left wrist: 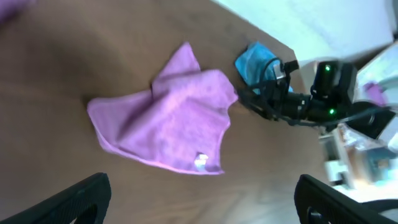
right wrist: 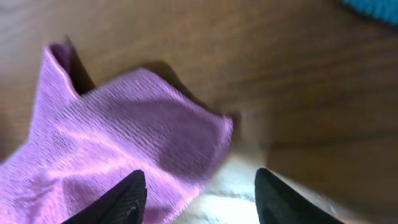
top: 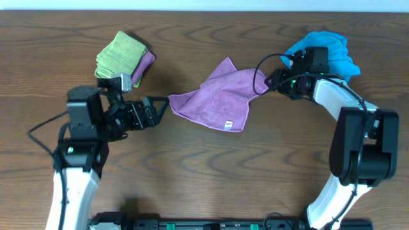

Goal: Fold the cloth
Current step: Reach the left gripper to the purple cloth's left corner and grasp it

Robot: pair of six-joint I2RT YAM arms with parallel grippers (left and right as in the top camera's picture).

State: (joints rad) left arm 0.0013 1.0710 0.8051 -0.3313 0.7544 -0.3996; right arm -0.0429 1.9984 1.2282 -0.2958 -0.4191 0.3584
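Note:
A purple cloth [top: 217, 97] lies rumpled in the middle of the table, with a small white tag near its front corner. It also shows in the left wrist view [left wrist: 168, 118] and the right wrist view [right wrist: 118, 143]. My left gripper [top: 155, 108] is open and empty, just left of the cloth's left corner. My right gripper [top: 271, 82] is open at the cloth's right edge, its fingers [right wrist: 199, 196] straddling the cloth's right corner and closing on it.
A folded green cloth on a purple one [top: 123, 57] sits at the back left. A crumpled blue cloth [top: 329, 51] lies at the back right, behind the right arm. The table is dark wood.

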